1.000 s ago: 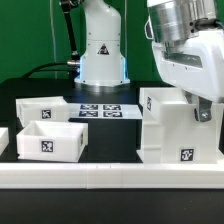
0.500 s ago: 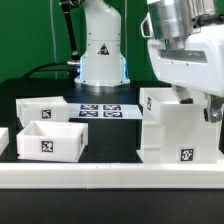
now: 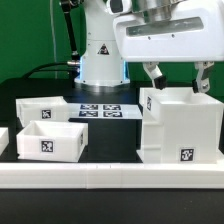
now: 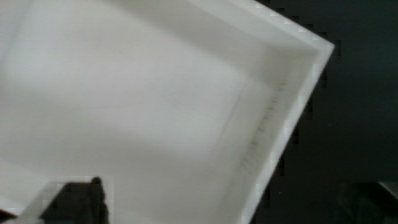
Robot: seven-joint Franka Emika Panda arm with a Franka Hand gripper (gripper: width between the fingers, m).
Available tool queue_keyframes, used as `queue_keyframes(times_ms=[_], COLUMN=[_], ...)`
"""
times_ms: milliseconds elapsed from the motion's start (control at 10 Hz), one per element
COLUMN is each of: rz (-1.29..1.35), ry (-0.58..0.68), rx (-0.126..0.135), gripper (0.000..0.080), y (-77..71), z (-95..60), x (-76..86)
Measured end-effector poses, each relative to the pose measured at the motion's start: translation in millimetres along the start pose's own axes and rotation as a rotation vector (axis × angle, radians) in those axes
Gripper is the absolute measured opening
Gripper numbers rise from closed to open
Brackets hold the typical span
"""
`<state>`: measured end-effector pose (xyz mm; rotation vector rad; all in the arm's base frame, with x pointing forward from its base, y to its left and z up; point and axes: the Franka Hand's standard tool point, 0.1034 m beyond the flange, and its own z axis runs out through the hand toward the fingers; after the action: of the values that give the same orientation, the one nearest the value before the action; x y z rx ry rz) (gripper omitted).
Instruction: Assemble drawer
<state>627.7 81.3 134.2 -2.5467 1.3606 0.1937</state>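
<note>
The large white cube casing [image 3: 180,125] stands at the exterior view's right, with tags on its side and lower front. My gripper [image 3: 177,77] hangs just above its top edge, open and empty, with one dark finger [image 3: 152,74] on the left and one on the right. In the wrist view the casing's white face [image 4: 143,100] fills most of the picture, and my gripper [image 4: 231,205] straddles its edge with one fingertip [image 4: 75,200] over the white. Two small box trays lie at the left: one in front [image 3: 50,140] and one behind it [image 3: 45,107].
The marker board [image 3: 100,109] lies flat in front of the arm's white base [image 3: 100,55]. A long low white bar [image 3: 110,176] runs along the table's front edge. A small white piece [image 3: 3,137] shows at the far left edge.
My gripper has risen from the casing's right side, swung left over its top, and turned so both fingers now show spread apart. The casing and trays have not moved.
</note>
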Motion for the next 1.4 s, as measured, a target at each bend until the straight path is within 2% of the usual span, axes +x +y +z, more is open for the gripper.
queue_keyframes(times_ms=[100, 200, 400, 600, 700, 1200, 1300, 1400], rz=[-0.007, -0.132, -0.382, -0.562, -0.626, -0.626, -0.734, -0.788], ry=[0.000, 0.002, -0.013, 0.001, 0.023, 0.019, 0.027, 0.064], rx=[-0.001, -0.021, -0.097, -0.110, -0.121, -0.119, -0.141, -0.140], gripper=[0.0648, 0.0648, 0.0648, 0.0648, 0.0648, 0.0648, 0.0648, 0.0648], y=[-0.2, 6.2, 26.3, 38.5, 43.6, 44.5, 55.0, 68.9], z=[0.4, -0.1, -9.8, -25.7, -27.2, -25.6, -28.2, -29.1], x=[-0.6, 3.3, 17.4, 37.4, 45.0, 44.5, 53.6, 67.3])
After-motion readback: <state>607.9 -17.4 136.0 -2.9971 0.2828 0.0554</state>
